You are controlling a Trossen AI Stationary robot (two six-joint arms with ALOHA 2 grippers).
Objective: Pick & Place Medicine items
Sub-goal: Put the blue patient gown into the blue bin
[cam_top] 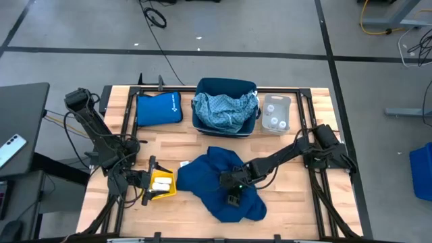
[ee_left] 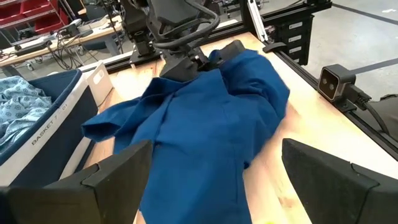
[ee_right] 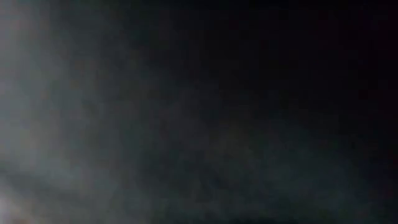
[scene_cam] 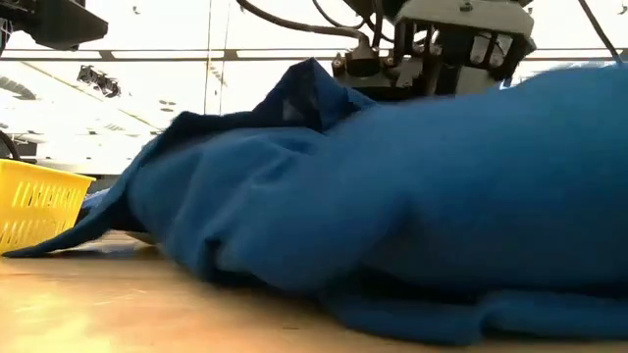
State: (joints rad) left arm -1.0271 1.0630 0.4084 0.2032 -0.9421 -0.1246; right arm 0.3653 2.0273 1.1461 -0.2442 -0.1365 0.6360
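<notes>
Two cream-white packs (cam_top: 162, 182) lie in the small yellow tray (cam_top: 168, 192), which also shows in the low view (scene_cam: 34, 201). Three round whitish bottles (cam_top: 275, 121) stand in a clear box near the far edge. My left gripper (cam_top: 150, 181) is open in the air, well above the tray, its fingers wide apart in the left wrist view (ee_left: 211, 180). My right gripper (cam_top: 233, 196) is down on the crumpled dark blue cloth (cam_top: 226, 181); the cloth hides its tip, and the right wrist view is dark. My left gripper hangs open well above the yellow tray, with nothing between its fingers. No finger touches the tray.
A blue bin (cam_top: 226, 88) holding a patterned cloth (cam_top: 225, 108) stands at the far middle, with a flat blue pouch (cam_top: 158, 108) to its left and the clear box (cam_top: 277, 101) to its right. The blue cloth (ee_left: 205, 124) covers the table's near middle. Bare wood (cam_top: 297, 196) lies near right.
</notes>
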